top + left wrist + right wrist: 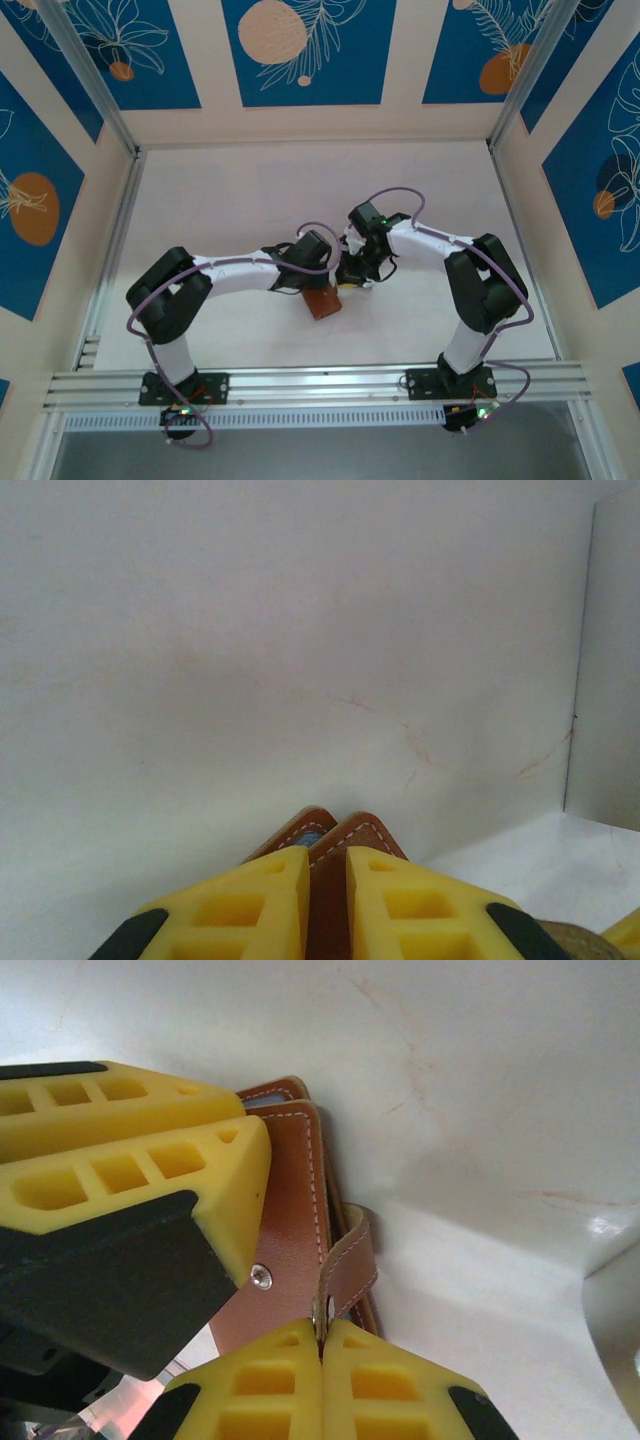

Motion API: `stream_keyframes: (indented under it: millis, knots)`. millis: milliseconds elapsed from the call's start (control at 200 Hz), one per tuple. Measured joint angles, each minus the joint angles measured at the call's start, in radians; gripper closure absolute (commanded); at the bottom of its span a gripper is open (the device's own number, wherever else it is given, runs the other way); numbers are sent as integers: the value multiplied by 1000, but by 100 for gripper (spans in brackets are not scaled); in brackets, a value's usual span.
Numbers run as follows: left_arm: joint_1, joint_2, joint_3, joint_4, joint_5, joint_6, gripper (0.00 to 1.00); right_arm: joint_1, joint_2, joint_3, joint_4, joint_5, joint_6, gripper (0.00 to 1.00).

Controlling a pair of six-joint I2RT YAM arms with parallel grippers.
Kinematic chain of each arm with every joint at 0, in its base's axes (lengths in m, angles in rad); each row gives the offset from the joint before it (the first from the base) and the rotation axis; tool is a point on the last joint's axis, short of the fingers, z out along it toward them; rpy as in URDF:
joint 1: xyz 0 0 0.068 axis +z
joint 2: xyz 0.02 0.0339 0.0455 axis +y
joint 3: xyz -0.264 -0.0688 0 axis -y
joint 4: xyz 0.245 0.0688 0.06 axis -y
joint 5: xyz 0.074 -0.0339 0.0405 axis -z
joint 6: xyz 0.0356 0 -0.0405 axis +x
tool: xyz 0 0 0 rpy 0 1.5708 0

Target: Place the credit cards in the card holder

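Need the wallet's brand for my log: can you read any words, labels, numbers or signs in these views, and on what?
None can be read.
The card holder is plain stitched leather where it shows: no stamp, no logo.
The blue wall panels carry leaf and circle drawings, no lettering.

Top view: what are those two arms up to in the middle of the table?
They are handling one small brown leather card holder together. The left gripper is clamped on its body, and the right gripper pinches its snap strap between closed fingertips. Whether cards are inside yet, I cannot tell.
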State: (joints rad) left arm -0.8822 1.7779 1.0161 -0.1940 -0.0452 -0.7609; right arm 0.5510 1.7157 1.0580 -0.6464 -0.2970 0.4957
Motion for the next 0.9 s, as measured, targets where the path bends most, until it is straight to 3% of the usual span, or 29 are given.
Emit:
stream_keyframes:
  millis: [425,670,900]
  knots:
    - [-18,-67,-3,-60,0,0,83,39,16,8,5,-45,0,100]
    - [-21,-207,-108,-76,-7,-25,82,39,24,14,7,-48,0,100]
    - [-43,-214,-182,-72,-2,-38,82,47,24,23,7,-47,0,100]
